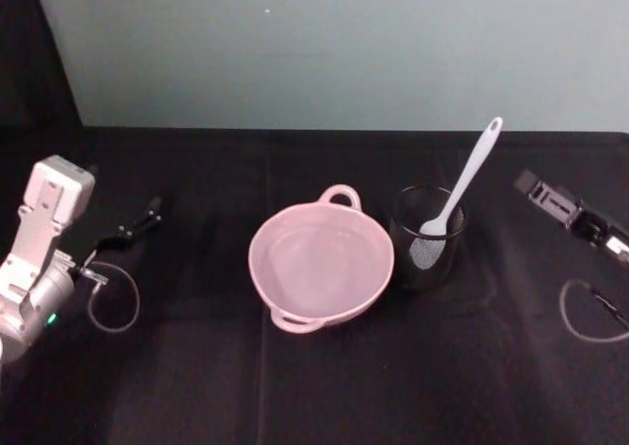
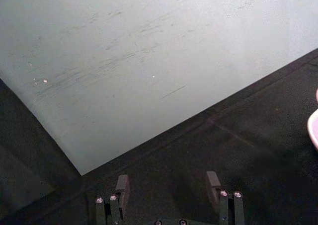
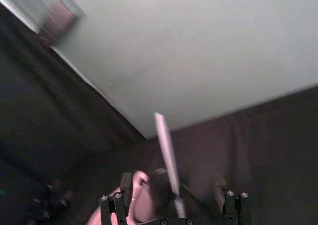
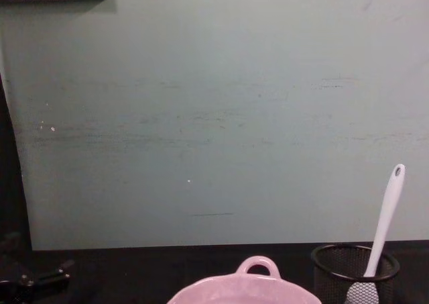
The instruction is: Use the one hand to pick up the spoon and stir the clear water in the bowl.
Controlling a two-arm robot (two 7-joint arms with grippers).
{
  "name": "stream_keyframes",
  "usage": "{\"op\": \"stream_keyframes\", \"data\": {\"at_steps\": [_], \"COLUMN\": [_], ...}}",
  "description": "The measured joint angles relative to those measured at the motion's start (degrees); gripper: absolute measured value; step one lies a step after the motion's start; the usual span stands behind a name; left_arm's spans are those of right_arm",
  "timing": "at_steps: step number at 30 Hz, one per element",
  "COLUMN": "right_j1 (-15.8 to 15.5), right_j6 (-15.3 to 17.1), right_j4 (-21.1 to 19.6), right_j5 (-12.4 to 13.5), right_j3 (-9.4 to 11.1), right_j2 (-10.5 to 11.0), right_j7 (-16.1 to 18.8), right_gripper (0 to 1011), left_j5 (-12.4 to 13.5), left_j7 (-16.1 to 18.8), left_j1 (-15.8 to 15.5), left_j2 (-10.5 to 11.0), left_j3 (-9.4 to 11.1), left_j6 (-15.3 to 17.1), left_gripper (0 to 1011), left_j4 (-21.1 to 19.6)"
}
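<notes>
Right hand (image 1: pixel 575 212): sat at the right edge of the surface in the head view, well apart from the mesh cup, low over the black cloth. In its wrist view the two fingers (image 3: pixel 233 205) stood spread with a wide gap between them and nothing held; the spoon and the pink bowl showed blurred beyond that gap.
Left hand (image 1: pixel 138 224): lay at the left side of the surface, well apart from the bowl. In its wrist view the hand (image 2: pixel 169 197) pointed towards the wall, fingers (image 2: pixel 214 184) spread, gripping nothing, with bare cloth between them.
Spoon (image 1: pixel 462 192): white, stood blade-down in the mesh cup, its slim handle leaning up and away towards the right, the end with the hole well above the cup's rim. In the chest view the spoon (image 4: pixel 385 223) leaned the same way.
Mesh cup (image 1: pixel 427 239): black wire, upright, just beside the bowl on its right, close to touching it.
Bowl (image 1: pixel 321 260): pale pink, wide, at the middle of the surface, one loop handle on the far rim and another on the near rim.
Clear water (image 1: pixel 319 258): barely showed against the pink inside of the bowl.
Surface (image 1: pixel 295 386): covered in black cloth, running back to a pale green wall (image 4: pixel 214 116).
</notes>
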Motion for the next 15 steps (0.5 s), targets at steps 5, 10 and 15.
{"op": "stream_keyframes", "data": {"at_steps": [5, 10, 15], "right_j1": [2.16, 6.91, 11.78], "right_j6": [1.69, -0.65, -6.36], "right_j4": [2.79, 8.01, 14.48], "right_j5": [-1.09, -5.68, -12.40], "right_j3": [-1.85, -6.20, -10.10], "right_j2": [1.95, 1.46, -1.01], "right_j7": [-2.51, -2.74, -0.40], "right_gripper": [1003, 1002, 1003], "left_j5": [0.00, 0.00, 0.00], "left_j7": [0.00, 0.00, 0.00], "left_j1": [0.00, 0.00, 0.00], "left_j2": [0.00, 0.00, 0.00], "left_j3": [0.00, 0.00, 0.00], "left_j6": [0.00, 0.00, 0.00], "left_gripper": [1011, 1011, 1011], "left_j4": [0.00, 0.00, 0.00]}}
